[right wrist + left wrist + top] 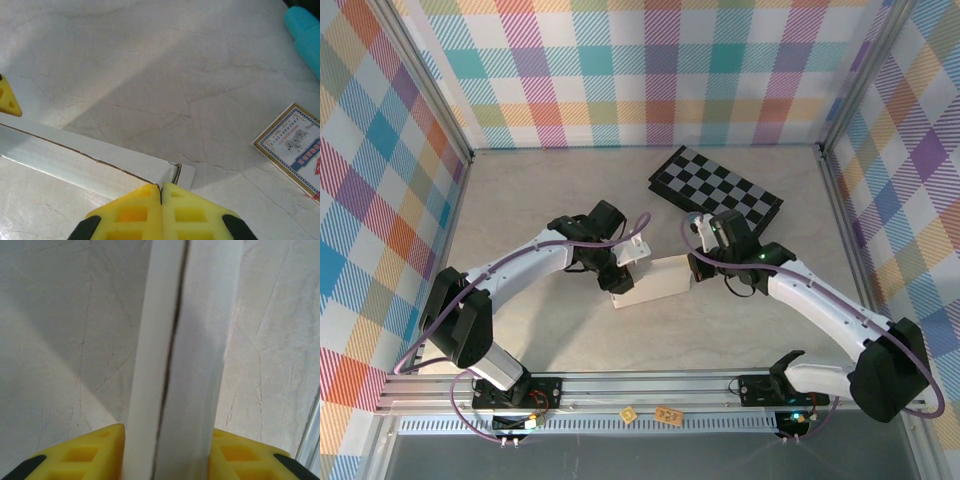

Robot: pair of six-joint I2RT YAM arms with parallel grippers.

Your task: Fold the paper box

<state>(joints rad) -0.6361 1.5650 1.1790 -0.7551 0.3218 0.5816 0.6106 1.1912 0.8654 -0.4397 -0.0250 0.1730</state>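
On the pale table, out in front of the arm bases, we find the paper box, a shallow white box lying aslant between the two arms. The left gripper straddles one wall, its yellow pads on both sides of the doubled cardboard but not yet gripping it. The right gripper is closed and sits at the box's edge near a corner — whether it touches, we cannot tell. A small patterned packet lies near that corner. Farther back rests the checkered board.

White arms with black joints, purple cables, yellow jaws with square pockets
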